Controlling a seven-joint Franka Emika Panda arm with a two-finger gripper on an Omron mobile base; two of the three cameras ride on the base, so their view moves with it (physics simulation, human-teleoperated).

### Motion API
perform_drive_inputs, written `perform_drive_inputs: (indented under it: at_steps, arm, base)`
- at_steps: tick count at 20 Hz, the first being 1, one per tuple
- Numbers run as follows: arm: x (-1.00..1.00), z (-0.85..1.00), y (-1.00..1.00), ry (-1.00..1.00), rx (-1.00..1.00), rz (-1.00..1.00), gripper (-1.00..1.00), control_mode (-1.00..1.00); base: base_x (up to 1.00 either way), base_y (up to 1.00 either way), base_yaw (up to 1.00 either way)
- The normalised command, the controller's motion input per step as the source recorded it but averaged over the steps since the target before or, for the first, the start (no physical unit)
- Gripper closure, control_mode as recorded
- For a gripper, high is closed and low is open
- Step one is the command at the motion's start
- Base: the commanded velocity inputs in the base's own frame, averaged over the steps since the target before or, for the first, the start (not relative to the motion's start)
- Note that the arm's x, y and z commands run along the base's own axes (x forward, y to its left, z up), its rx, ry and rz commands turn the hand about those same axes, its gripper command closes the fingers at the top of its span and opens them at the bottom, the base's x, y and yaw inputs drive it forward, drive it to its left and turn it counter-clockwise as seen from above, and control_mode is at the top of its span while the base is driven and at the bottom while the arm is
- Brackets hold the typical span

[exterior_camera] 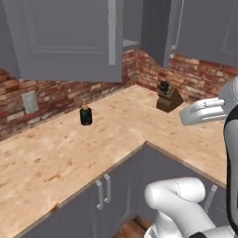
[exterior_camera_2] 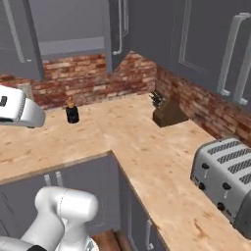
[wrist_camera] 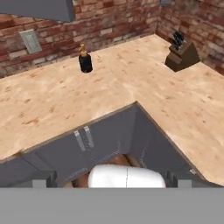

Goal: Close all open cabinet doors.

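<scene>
Wood-grain corner counter (wrist_camera: 131, 83), brick backsplash (wrist_camera: 109, 22)

From my seat I see a slate-grey upper cabinet door (exterior_camera: 65, 39) with a long silver bar handle (exterior_camera: 112, 32) swung out over the L-shaped pale wooden counter (exterior_camera: 56, 158). A small black bottle (exterior_camera: 85, 114) stands near the brick wall; a dark knife block (exterior_camera: 168, 98) sits well apart in the corner.

Slate-grey panelled cabinet doors (exterior_camera: 65, 39), red brick backsplash wall (exterior_camera: 60, 95), speckled tan wood-grain countertop (exterior_camera: 69, 153), small black bottle (exterior_camera: 86, 115), silver toaster (exterior_camera_2: 226, 172).
</scene>
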Motion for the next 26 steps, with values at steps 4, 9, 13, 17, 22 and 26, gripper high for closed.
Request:
perform_drive_inputs:
  at_steps: [4,9,13,17,22,26]
  arm:
    - [0.0,0.0,0.0,0.0,0.0,0.0,-1.0,1.0]
    - [0.0,0.0,0.0,0.0,0.0,0.0,-1.0,1.0]
    - [0.0,0.0,0.0,0.0,0.0,0.0,-1.0,1.0]
    - [0.0,0.0,0.0,0.0,0.0,0.0,-1.0,1.0]
    - [0.0,0.0,0.0,0.0,0.0,0.0,-1.0,1.0]
    - [0.0,0.0,0.0,0.0,0.0,0.0,-1.0,1.0]
  base:
    - [0.0,0.37,0.59]
    - [0.09,0.36,0.4]
    - [0.48,0.45,0.35]
    - [0.59,0.44,0.41]
    - [0.17,0.1,0.28]
    - [0.0,-0.34,0.02]
